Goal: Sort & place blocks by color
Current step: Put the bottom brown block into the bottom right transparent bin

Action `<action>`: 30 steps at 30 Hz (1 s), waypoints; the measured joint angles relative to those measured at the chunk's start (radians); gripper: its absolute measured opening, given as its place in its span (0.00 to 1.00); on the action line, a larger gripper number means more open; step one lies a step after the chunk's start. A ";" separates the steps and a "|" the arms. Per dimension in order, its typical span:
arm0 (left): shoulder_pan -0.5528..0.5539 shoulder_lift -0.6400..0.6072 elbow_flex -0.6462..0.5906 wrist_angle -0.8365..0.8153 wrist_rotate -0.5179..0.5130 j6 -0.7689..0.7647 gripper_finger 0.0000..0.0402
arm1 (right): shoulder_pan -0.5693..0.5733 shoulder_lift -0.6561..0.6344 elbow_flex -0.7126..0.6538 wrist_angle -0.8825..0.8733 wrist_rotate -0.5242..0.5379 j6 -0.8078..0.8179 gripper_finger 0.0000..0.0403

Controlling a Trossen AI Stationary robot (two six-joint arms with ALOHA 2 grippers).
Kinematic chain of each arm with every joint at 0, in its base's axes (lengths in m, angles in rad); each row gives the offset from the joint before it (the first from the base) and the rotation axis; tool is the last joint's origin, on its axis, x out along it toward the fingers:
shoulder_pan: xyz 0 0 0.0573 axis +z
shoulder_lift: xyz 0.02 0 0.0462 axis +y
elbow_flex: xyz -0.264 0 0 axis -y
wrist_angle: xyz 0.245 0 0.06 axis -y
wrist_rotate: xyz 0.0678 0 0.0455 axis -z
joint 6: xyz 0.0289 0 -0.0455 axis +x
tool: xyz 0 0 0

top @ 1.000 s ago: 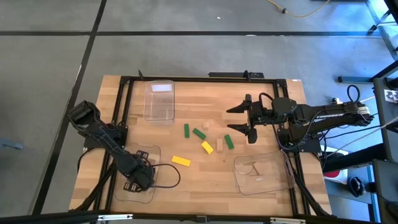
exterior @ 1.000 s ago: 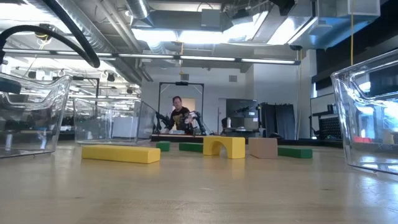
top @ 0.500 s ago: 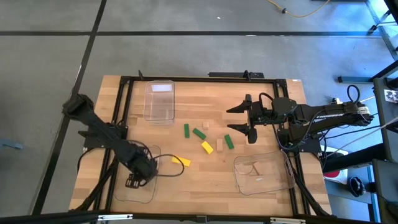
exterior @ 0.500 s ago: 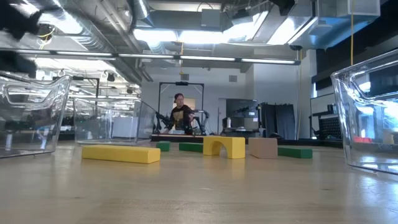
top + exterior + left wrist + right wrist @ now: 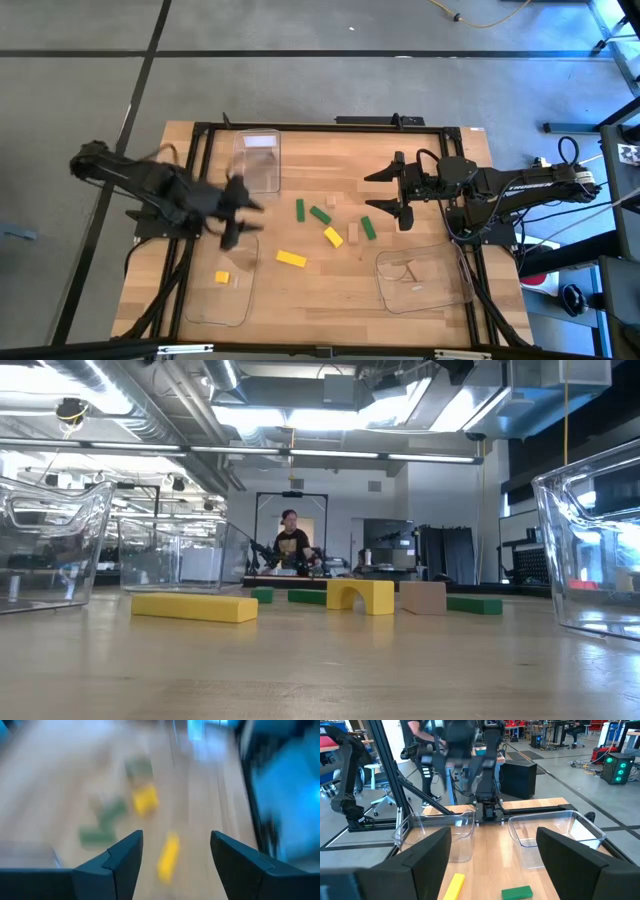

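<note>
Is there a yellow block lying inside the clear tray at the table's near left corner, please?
Yes: in the high view a small yellow block lies inside the clear tray at the near left, apart from the long yellow bar on the bare table.

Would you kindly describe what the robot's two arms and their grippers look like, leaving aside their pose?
Both arms are dark, nearly black, jointed links with black cables looping beside them. The right arm carries pale lettering along its forearm, unreadable here. The right gripper has two dark, pointed fingers, broad and angular in its wrist view. The left gripper matches it, with dark wedge-shaped fingers.
</note>
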 joint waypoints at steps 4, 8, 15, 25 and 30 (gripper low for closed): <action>0.103 -0.058 -0.017 0.248 -0.059 0.137 0.56 | 0.000 0.000 0.000 0.000 0.000 0.002 0.73; 0.168 -0.097 -0.087 0.423 -0.068 0.193 0.56 | 0.000 0.000 0.000 0.002 0.000 0.025 0.73; 0.191 -0.113 -0.348 0.885 -0.049 0.141 0.56 | 0.000 0.000 0.000 0.008 0.000 0.026 0.73; 0.190 -0.063 -0.447 1.094 -0.010 0.065 0.56 | 0.001 0.000 0.000 0.010 0.000 0.055 0.73; 0.191 -0.063 -0.447 1.093 -0.018 0.129 0.56 | 0.000 0.000 0.000 0.010 0.000 0.115 0.73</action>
